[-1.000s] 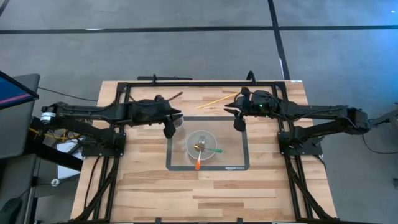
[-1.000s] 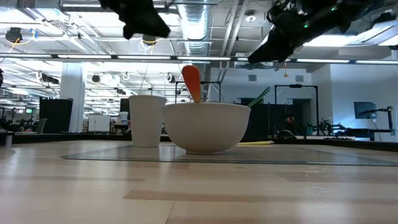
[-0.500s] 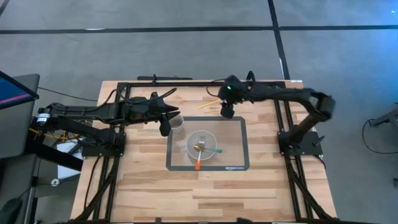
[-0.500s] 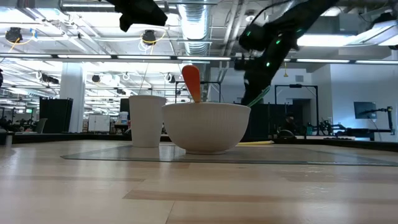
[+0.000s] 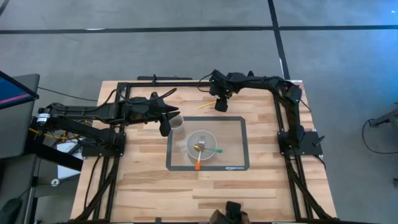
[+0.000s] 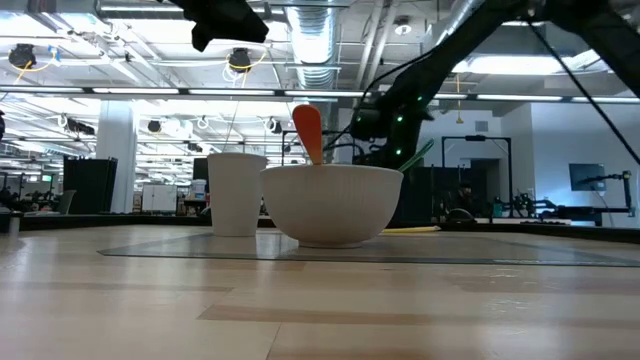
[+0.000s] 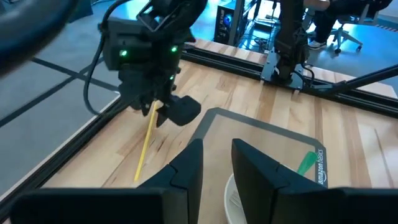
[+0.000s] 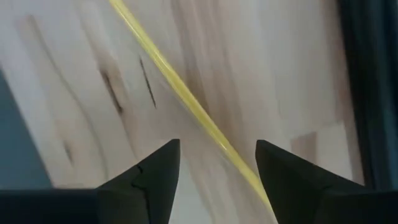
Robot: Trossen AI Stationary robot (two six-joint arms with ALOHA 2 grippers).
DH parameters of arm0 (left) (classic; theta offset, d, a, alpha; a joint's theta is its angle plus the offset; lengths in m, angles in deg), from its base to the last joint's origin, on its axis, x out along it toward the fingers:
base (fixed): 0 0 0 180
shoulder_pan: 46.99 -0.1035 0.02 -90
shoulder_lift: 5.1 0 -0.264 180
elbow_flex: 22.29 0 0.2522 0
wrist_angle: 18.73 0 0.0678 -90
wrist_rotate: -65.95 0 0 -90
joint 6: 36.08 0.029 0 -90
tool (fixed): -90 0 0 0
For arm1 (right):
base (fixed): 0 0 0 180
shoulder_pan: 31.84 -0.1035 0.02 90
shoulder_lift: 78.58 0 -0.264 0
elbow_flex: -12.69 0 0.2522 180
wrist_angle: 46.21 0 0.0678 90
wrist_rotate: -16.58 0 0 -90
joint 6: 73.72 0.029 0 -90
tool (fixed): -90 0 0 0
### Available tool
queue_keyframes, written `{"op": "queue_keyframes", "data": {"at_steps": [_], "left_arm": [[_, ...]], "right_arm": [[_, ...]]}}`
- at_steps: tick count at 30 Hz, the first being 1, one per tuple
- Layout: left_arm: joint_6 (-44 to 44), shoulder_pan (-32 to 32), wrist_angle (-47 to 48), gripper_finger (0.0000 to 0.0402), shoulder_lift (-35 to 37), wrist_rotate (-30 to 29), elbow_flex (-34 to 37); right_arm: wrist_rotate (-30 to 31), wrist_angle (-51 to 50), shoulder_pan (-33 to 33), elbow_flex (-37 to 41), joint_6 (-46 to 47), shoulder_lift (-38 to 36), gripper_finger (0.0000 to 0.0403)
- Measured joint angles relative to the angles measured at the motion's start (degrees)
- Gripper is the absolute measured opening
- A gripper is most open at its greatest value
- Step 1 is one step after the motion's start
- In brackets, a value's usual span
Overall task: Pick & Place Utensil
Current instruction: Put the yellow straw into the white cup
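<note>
A thin yellow stick (image 8: 186, 99) lies flat on the wood near the table's far edge, just beyond the grey mat (image 5: 239, 158). My right gripper (image 8: 217, 168) hangs over it, open, one finger on each side, with the stick (image 7: 145, 149) running on past them. A white bowl (image 5: 202, 144) on the mat holds a fork with an orange handle (image 6: 308, 135) and a spoon with a green handle (image 6: 415, 157). A white cup (image 5: 178, 124) stands left of the bowl. My left gripper (image 7: 214, 174) hovers open beside the cup, with nothing between its fingers.
A black metal frame (image 5: 186, 83) runs along the table's far and side edges, close behind the yellow stick. Something dark (image 5: 230, 214) shows at the table's near edge. Bare wood lies in front of the mat.
My right gripper has swung from over the mat's far right corner toward the table's left and far edge. It has come down over the yellow stick. The stick, the bowl and the cup have stayed in place.
</note>
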Motion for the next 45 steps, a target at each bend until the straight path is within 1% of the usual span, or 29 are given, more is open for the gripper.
{"op": "queue_keyframes", "data": {"at_steps": [5,7,11,14,16,19,20,21,25,29,35,38,40,43,45], "left_arm": [[0.0,0.0,0.0,0.0085,0.0,0.0,0.0],[0.0,0.0,0.1,0.0085,0.0,0.0,0.0],[0.0,0.0,0.1,0.0085,0.0,0.0,0.0],[0.0,0.0,0.1,0.0085,0.0,0.0,0.0],[0.0,0.0,0.1,0.0085,0.0,0.0,0.0],[0.0,0.0,0.1,0.0085,0.0,0.0,0.0],[0.0,0.0,0.1,0.0085,0.0,0.0,0.0],[0.0,0.0,0.1,0.0085,0.0,0.0,0.0],[0.0,0.0,0.2,0.0085,0.0,0.0,0.0],[0.0,0.0,0.1,0.0085,0.0,0.0,0.8],[0.0,0.2,-0.1,0.0085,0.0,0.0,3.5],[0.0,1.0,-0.3,0.0085,0.0,-0.5,4.6],[0.0,2.3,-0.4,0.0085,0.1,-2.9,4.8],[1.3,4.7,0.0,0.0085,1.5,-10.1,4.9],[2.4,6.7,1.5,0.0085,3.7,-15.1,4.9]], "right_arm": [[-0.1,-0.1,-0.2,-4.6,-0.5,4.8,0.0195],[-0.6,-1.7,-0.1,-6.6,-0.6,6.5,0.0192],[-3.8,-5.7,0.0,-9.5,-3.2,9.2,0.0173],[-4.3,-7.7,0.0,-10.7,-4.2,10.2,0.0135],[-4.3,-8.5,-0.2,-11.1,-4.4,10.2,0.0097],[-4.3,-9.6,-0.4,-11.3,-4.4,9.0,0.0029],[-4.2,-10.4,-0.6,-11.1,-4.4,8.5,0.0015],[-4.1,-11.5,-0.9,-10.8,-4.3,7.7,0.001],[-4.1,-12.3,-2.2,-11.1,-1.1,2.9,0.0018],[-4.1,-13.7,-4.3,-11.0,2.6,-2.0,0.0004],[-4.1,-10.9,-8.6,-11.1,10.4,-12.1,0.0002],[-3.9,-6.3,-11.1,-11.1,12.7,-17.1,0.0002],[-3.9,-2.0,-13.0,-11.1,14.0,-20.4,0.0001],[-3.9,6.1,-16.2,-11.0,14.9,-23.1,0.0001],[-4.0,15.2,-18.7,-8.9,14.8,-24.2,0.0001]]}}
